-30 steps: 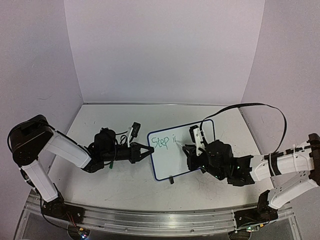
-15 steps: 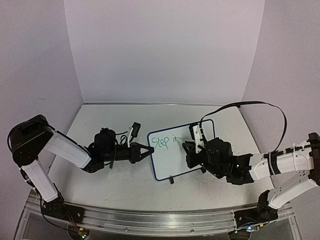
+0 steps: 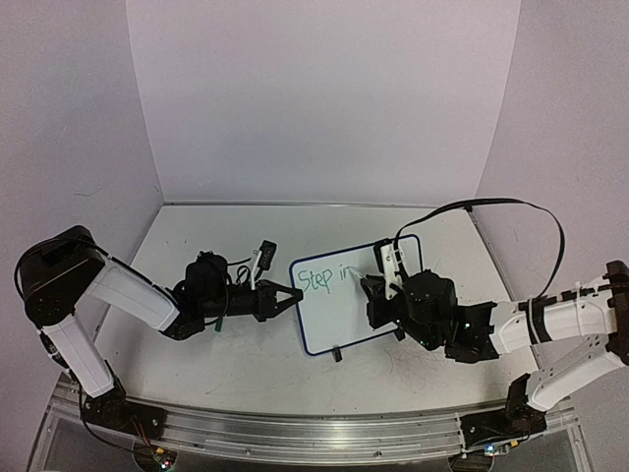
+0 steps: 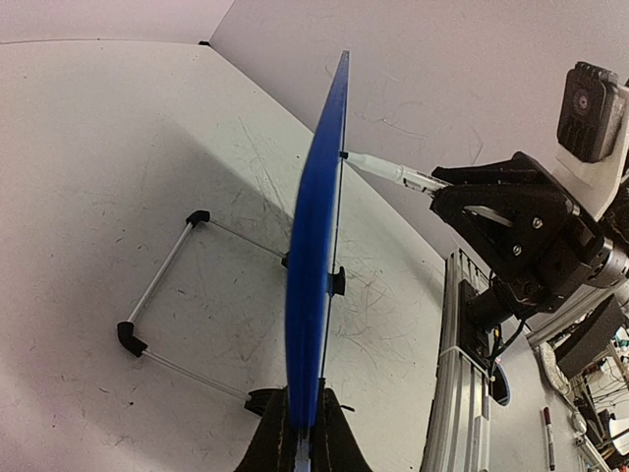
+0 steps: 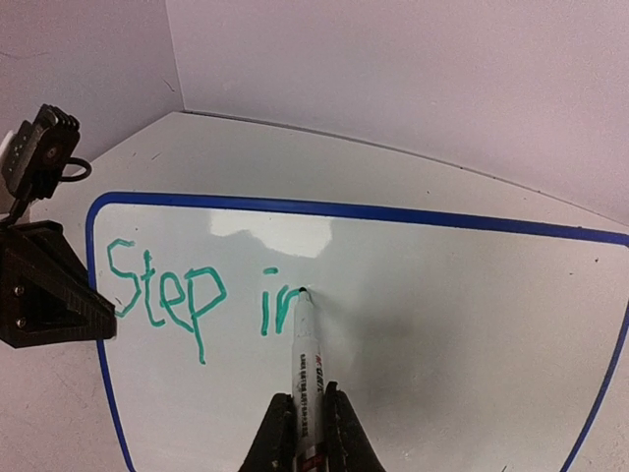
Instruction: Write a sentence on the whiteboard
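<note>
The whiteboard [image 3: 339,320] stands tilted at the table's middle on its feet. In the left wrist view the whiteboard [image 4: 314,256] shows edge-on, as a blue strip. My left gripper [image 3: 294,294] is shut on its left edge, and the left gripper [image 4: 303,438] pinches the rim between both fingers. The sentence [image 5: 192,295] reads "Step in" in green. My right gripper [image 5: 306,418] is shut on a white marker [image 5: 308,349]. The marker's tip touches the board at the end of the "n". From above, the right gripper [image 3: 373,290] sits at the board's right half.
A wire stand [image 4: 162,285] props the board from behind. Grey scribble marks cover the tabletop [image 4: 393,295]. An aluminium rail [image 3: 295,433] runs along the near edge. White walls close in the back and both sides. A black cable [image 3: 511,208] loops above the right arm.
The right gripper has shifted the marker slightly right along the board, and the green writing has grown from "Step i" to "Step in". The left arm and board have stayed still.
</note>
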Controlling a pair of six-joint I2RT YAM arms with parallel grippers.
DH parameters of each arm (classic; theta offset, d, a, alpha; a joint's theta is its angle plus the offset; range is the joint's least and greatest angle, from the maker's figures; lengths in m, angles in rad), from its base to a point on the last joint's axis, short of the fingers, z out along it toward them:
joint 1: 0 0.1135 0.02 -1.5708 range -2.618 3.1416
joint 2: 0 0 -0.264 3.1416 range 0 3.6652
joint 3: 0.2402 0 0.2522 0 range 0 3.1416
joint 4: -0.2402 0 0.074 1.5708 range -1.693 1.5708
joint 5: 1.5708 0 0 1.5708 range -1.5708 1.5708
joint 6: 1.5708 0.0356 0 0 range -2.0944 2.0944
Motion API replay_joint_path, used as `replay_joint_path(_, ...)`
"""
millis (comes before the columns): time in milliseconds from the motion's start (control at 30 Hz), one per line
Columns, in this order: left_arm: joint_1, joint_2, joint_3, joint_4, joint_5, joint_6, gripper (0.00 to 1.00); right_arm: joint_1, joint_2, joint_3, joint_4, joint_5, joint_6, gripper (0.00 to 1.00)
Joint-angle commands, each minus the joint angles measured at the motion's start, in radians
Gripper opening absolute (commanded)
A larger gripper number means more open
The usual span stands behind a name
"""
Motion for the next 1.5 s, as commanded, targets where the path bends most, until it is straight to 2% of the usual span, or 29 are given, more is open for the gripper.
replay_joint_path(0,-0.02,0.001,0.026,-0.044,-0.003,0.012,0.0,-0.008,-0.009,0.026,-0.008,0.036,0.02,0.0)
replay_joint_path(833,-0.02,0.0,0.03,-0.045,-0.001,0.012,0.0,-0.009,-0.035,-0.043,-0.053,-0.029,0.085,0.0)
replay_joint_path(1233,-0.02,-0.001,0.027,-0.048,-0.005,0.006,0.0,-0.01,-0.13,-0.023,-0.056,-0.009,0.06,0.0)
replay_joint_path(1467,-0.02,0.006,0.035,-0.05,-0.001,-0.002,0.0,-0.035,-0.081,0.015,-0.013,-0.016,0.02,0.0)
